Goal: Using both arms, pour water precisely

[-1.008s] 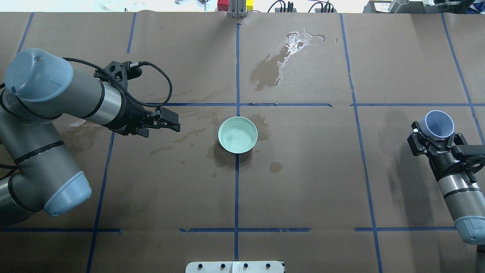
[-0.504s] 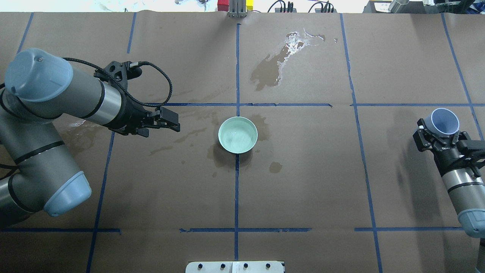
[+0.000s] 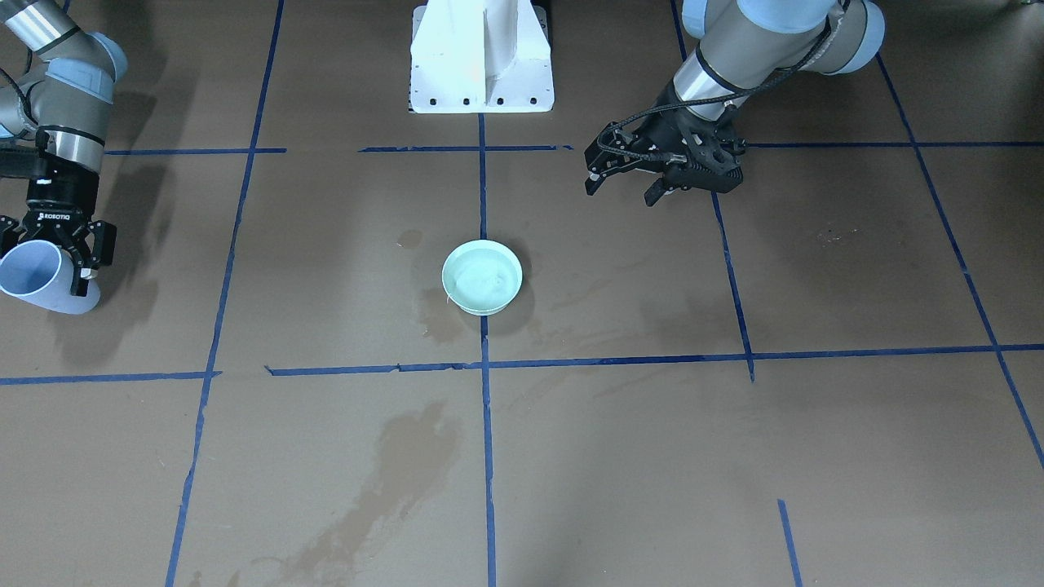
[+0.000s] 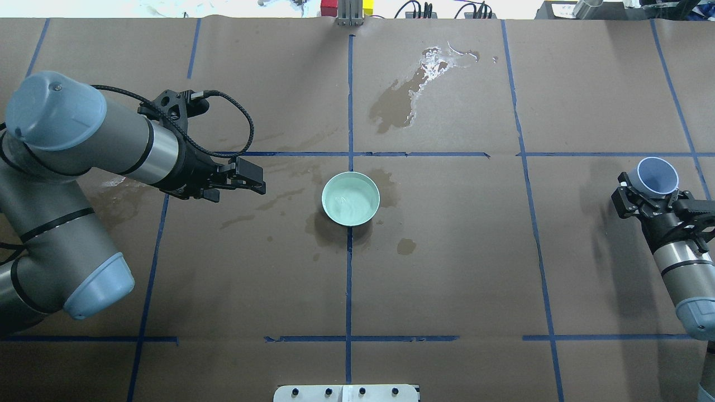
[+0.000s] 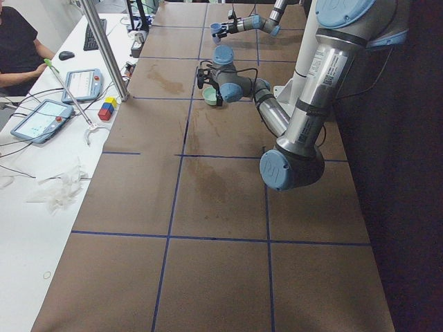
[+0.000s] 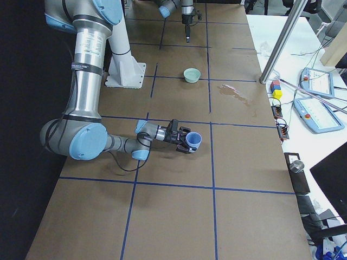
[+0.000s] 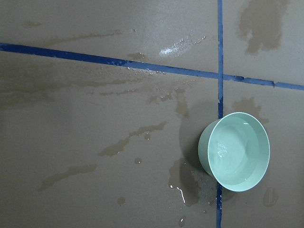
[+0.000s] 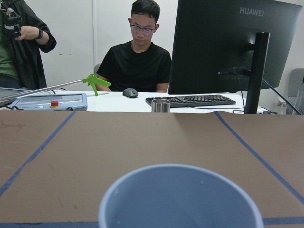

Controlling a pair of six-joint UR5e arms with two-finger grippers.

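Observation:
A mint-green bowl stands at the table's middle and holds the water, which shows as pale glints. It also shows in the front view. My left gripper hovers to the left of the bowl, open and empty, apart from it. My right gripper is far to the right, shut on a light-blue cup, held low over the table with its mouth up. The cup also shows in the front view and the right wrist view. I see no water inside the cup.
Wet patches darken the brown paper around the bowl, and a larger puddle lies at the far middle. Blue tape lines cross the table. The white pedestal stands at the robot's side. Operators sit beyond the far edge.
My right arm has carried the blue cup a little to the right and further from the bowl. The left arm and the bowl have not moved.

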